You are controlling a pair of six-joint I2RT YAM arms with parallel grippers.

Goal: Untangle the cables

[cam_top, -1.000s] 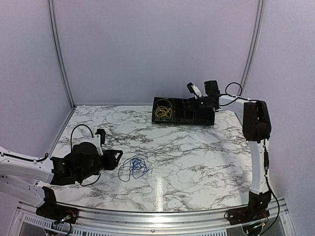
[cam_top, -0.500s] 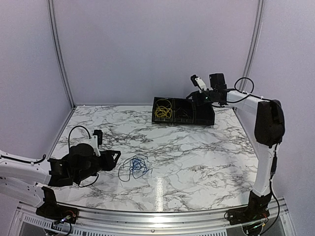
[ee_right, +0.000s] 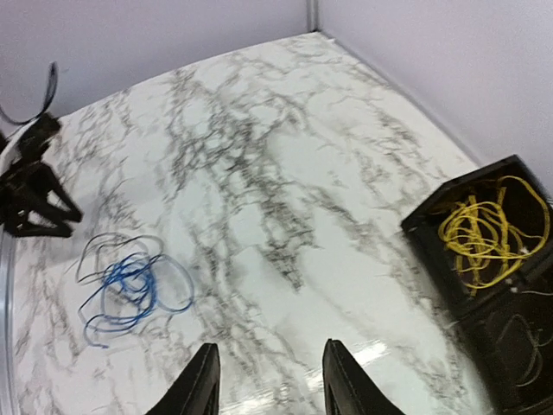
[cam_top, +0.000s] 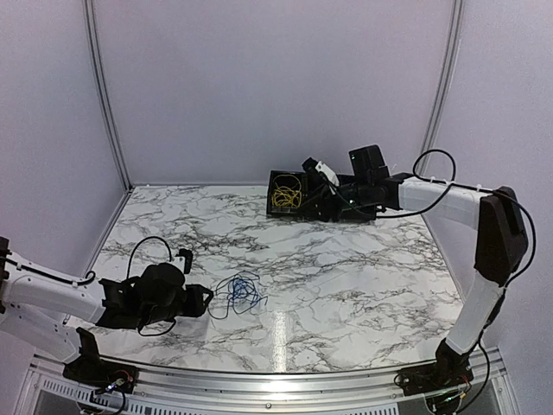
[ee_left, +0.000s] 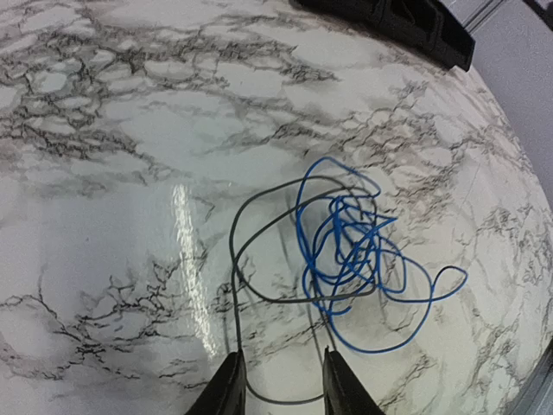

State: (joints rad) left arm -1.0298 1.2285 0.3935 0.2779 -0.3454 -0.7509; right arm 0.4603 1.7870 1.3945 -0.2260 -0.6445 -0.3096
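- The blue cable (ee_left: 341, 246) lies as a loose tangle on the marble surface (cam_top: 346, 277), toward the near left.
- The black cable (ee_left: 233, 246) is looped through and around the blue one. Its strands cross the blue loops and spread out toward the left arm's side.
- The left gripper (ee_left: 283, 391) sits low, just beside this tangle, with its fingers spread apart.
- One strand of the black cable runs across the gap between those fingers. We cannot tell whether it touches either finger, and nothing is clamped.
- The yellow cable (ee_right: 484, 229) lies bunched in the left-end compartment of the black bin (cam_top: 346, 213). The bin sits at the far edge of the surface, well apart from the other two cables.
- The compartment next to the yellow one shows faint thin loops, too dim for us to identify.
- The right gripper (ee_right: 272, 385) hangs in front of the bin. Its fingers are parted with nothing between them, and its camera looks back over the surface toward the blue-and-black tangle.
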